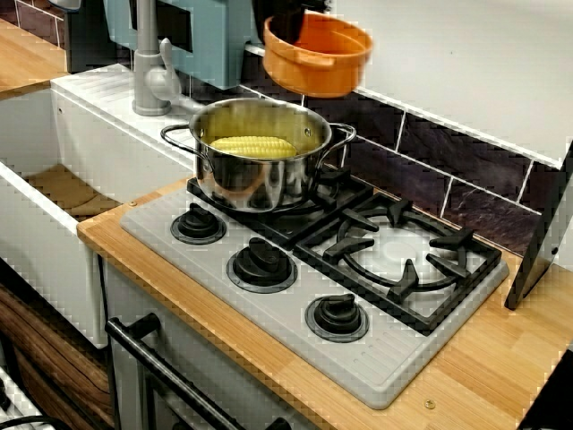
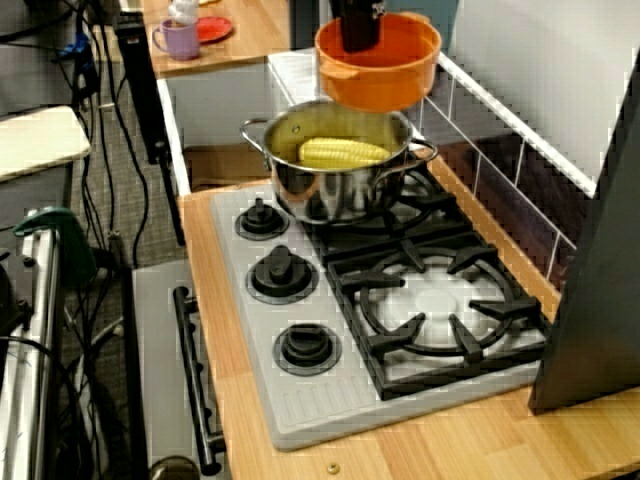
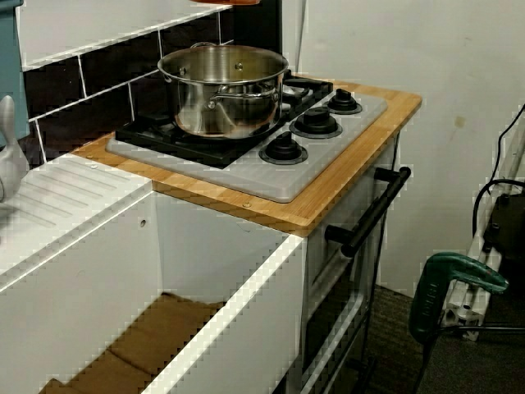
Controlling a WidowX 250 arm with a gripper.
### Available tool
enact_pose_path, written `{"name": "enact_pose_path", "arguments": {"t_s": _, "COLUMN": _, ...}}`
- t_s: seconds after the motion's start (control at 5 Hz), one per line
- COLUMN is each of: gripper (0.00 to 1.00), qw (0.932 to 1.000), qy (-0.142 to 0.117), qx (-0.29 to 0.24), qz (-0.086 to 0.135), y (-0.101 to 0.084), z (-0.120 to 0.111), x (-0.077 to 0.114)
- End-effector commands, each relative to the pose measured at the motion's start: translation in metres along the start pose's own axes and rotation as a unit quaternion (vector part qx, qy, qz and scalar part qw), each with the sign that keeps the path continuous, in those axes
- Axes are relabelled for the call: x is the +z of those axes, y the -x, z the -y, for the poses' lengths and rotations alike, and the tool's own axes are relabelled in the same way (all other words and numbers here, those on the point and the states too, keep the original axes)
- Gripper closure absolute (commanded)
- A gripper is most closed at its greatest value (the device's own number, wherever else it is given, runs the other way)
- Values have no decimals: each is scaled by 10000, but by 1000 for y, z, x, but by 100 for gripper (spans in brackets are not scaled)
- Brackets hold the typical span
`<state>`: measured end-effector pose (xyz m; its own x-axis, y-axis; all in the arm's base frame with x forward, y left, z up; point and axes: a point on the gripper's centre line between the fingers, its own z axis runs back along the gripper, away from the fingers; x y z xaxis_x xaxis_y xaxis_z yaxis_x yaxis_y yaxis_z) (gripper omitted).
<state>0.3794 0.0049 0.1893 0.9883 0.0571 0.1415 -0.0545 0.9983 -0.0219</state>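
One orange pot hangs in mid-air in the front view, above and just behind the steel pot. The dark gripper comes down onto its back rim. Its fingers are mostly hidden, but since the pot floats level with its mouth up, it is probably clamped on the rim. The orange pot looks like smooth matte plastic, round, with a small lug handle. The steel pot is polished and mirror-like, and it sits on the black grate of the rear burner, whose prongs likely keep it steady. A cob of yellow corn lies on its side inside it, knobbly against the smooth wall. Three ribbed black knobs line the front of the grey hob, and a grey tap stands by the white sink. In the high view down the counter, the gripper reaches into the orange pot's mouth, directly over the corn. The near burner grate is bare, and a purple mug stands on a far table. In the low view from the sink end, the steel pot sits on its grate and the orange pot is almost cut off by the top edge. The gripper is out of frame.
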Motion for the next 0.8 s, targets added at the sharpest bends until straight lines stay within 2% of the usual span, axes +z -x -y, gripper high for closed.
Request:
{"name": "enact_pose_path", "arguments": {"t_s": 0.0, "gripper": 100, "qw": 9991, "qy": -93, "qx": -151, "qz": 381, "y": 6, "z": 45, "x": 25}}
{"name": "enact_pose_path", "arguments": {"t_s": 0.2, "gripper": 100, "qw": 9990, "qy": -51, "qx": -184, "qz": 402, "y": 10, "z": 63, "x": 24}}
{"name": "enact_pose_path", "arguments": {"t_s": 0.4, "gripper": 100, "qw": 9989, "qy": -185, "qx": 74, "qz": 414, "y": 9, "z": 80, "x": 17}}
{"name": "enact_pose_path", "arguments": {"t_s": 0.6, "gripper": 100, "qw": 9984, "qy": -389, "qx": 114, "qz": 392, "y": 6, "z": 96, "x": 2}}
